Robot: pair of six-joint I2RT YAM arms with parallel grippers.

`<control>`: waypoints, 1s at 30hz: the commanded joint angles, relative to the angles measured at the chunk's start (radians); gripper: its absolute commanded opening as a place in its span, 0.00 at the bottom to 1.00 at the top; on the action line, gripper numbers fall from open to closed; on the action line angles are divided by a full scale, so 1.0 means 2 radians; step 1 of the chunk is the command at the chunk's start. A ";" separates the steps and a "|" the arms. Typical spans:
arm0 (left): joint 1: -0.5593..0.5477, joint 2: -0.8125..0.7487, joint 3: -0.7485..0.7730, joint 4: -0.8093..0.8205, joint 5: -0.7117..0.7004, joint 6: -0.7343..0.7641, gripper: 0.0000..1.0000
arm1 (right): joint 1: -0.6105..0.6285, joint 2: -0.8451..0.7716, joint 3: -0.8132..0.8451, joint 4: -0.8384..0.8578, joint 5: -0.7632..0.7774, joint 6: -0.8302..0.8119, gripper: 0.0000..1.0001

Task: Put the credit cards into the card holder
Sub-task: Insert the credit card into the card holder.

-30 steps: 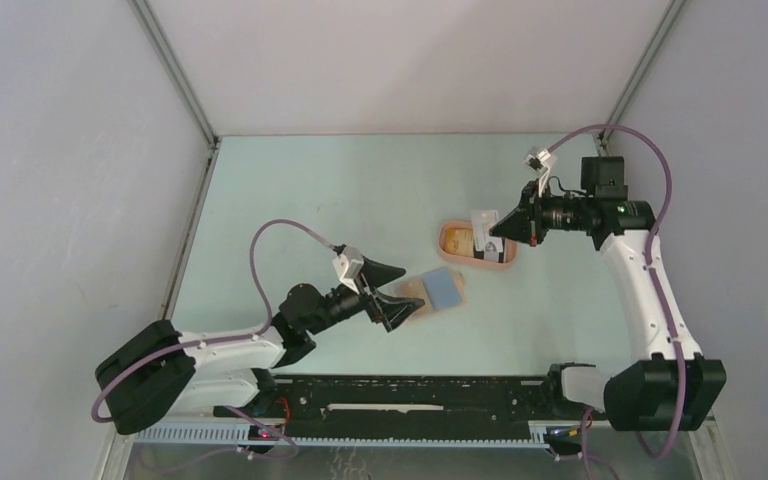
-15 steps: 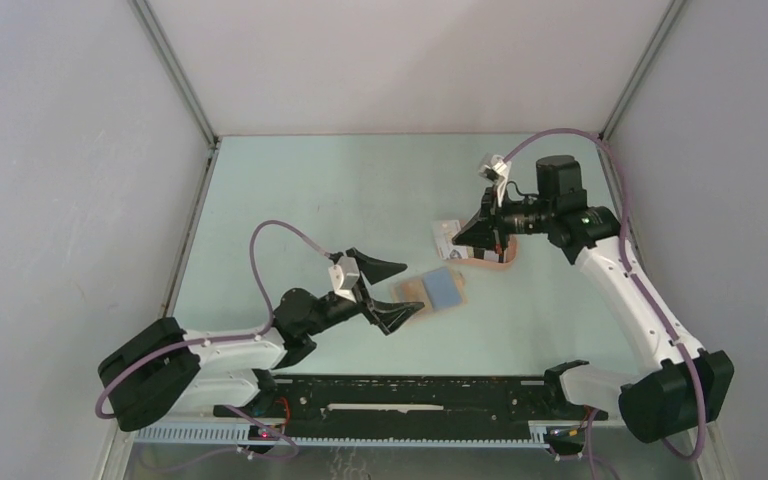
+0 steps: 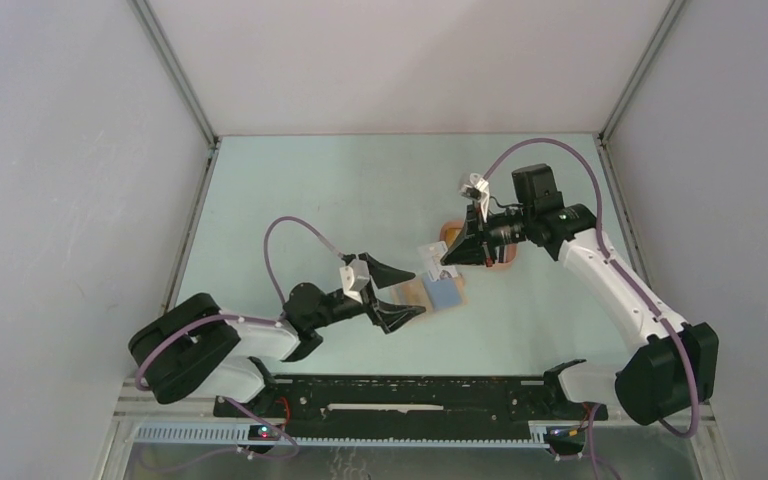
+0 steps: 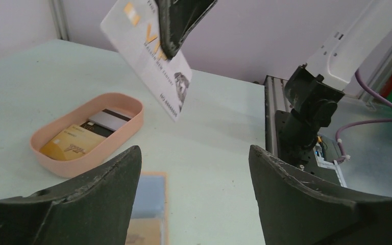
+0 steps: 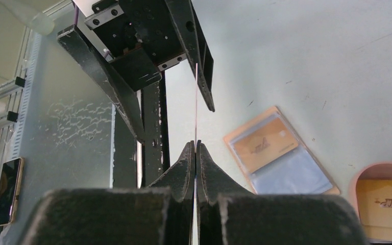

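White plastic, a card (image 4: 150,61) hung tilted in the air, pinched between the closed right fingers (image 5: 186,168). Facing it, the left fingers (image 4: 102,194) stood spread wide with nothing between them, high over the table (image 3: 340,190) and just beside the holder (image 5: 278,153). This holder lay open and flat, with an orange card (image 5: 260,145) and a blue card (image 5: 291,171) showing in it. Near it, a peach tray (image 4: 81,164) held a yellow card (image 4: 74,145) and a grey striped card (image 4: 107,118).

Surface: pale green table (image 3: 340,200) | centre: tan card holder (image 5: 280,153) lying open, flat | just far-right of it, not touching: peach oval tray (image 4: 112,145)
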 commanded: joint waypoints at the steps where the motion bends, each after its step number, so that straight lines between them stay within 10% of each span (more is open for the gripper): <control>1: 0.001 0.013 0.026 0.041 0.034 -0.019 0.80 | 0.005 0.008 0.001 -0.010 -0.019 -0.029 0.00; 17: 0.000 0.079 0.075 0.067 0.026 -0.067 0.55 | 0.027 0.020 0.001 -0.019 -0.021 -0.040 0.00; 30: 0.007 0.091 0.083 0.068 0.042 -0.092 0.00 | 0.034 0.027 0.001 -0.025 -0.020 -0.048 0.00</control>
